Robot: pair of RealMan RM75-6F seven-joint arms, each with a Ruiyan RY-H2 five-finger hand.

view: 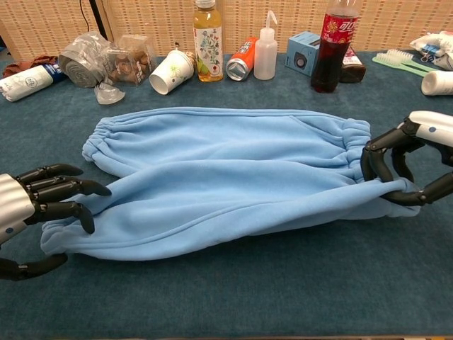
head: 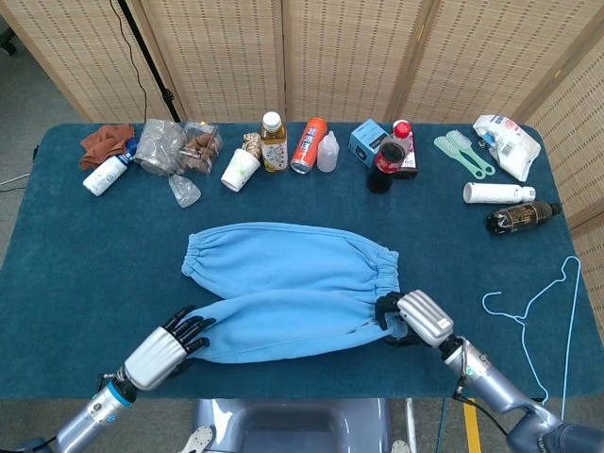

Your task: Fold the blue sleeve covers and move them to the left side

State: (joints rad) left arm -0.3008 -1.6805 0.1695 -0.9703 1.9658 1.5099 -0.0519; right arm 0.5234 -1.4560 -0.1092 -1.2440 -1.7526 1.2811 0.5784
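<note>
showing only in head view, hanger (head: 538, 311) lies right of sleeve covers (head: 288, 297).

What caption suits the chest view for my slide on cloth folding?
Right hand grips one end of the near blue sleeve cover; left hand reaches its other end.

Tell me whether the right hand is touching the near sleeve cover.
Touching. The chest view shows the right hand with its fingers curled around the cuff end of the near sleeve cover, the blue fabric bunched between them.
</note>
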